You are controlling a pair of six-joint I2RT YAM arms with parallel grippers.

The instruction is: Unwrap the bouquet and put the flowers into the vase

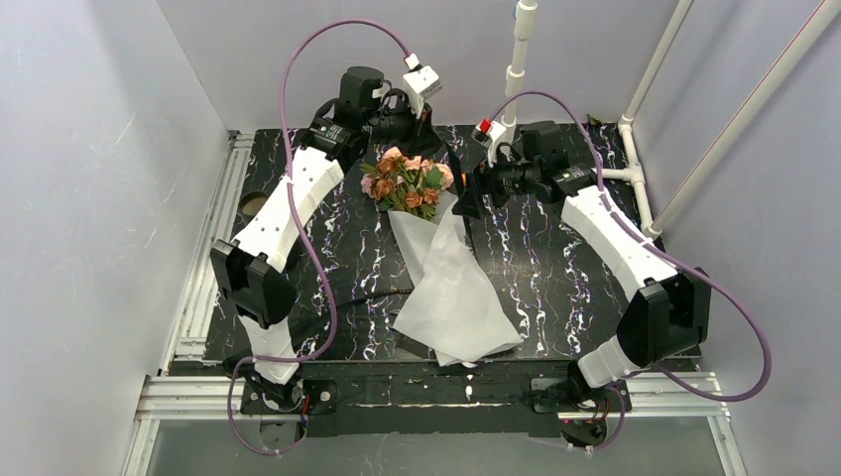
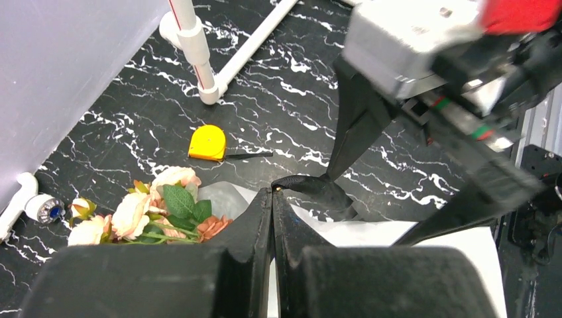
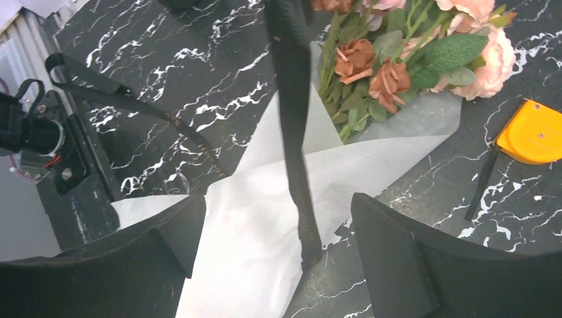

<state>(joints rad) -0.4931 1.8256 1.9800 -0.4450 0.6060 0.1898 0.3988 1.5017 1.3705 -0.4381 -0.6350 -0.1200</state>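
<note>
The bouquet lies mid-table with its flowers (image 1: 407,180) toward the back. Its white paper wrap (image 1: 451,297) is spread open toward the front. My left gripper (image 2: 274,191) is above the flowers, shut on the end of the black ribbon (image 2: 354,116). The ribbon hangs down between the fingers of my right gripper (image 3: 278,225), which stands open over the paper (image 3: 252,225) and touches nothing. The ribbon's loose end (image 3: 309,246) rests at the paper's edge. The roses (image 3: 391,63) lie just beyond. A dark round-mouthed tube, the vase (image 1: 254,204), stands at the table's left edge.
A yellow tape measure (image 2: 207,143) lies to the right of the flowers, also in the right wrist view (image 3: 533,132). A white pipe post (image 1: 518,59) and pipe frame (image 1: 635,169) stand at the back right. Another black strip (image 3: 132,103) lies on the table left of the paper.
</note>
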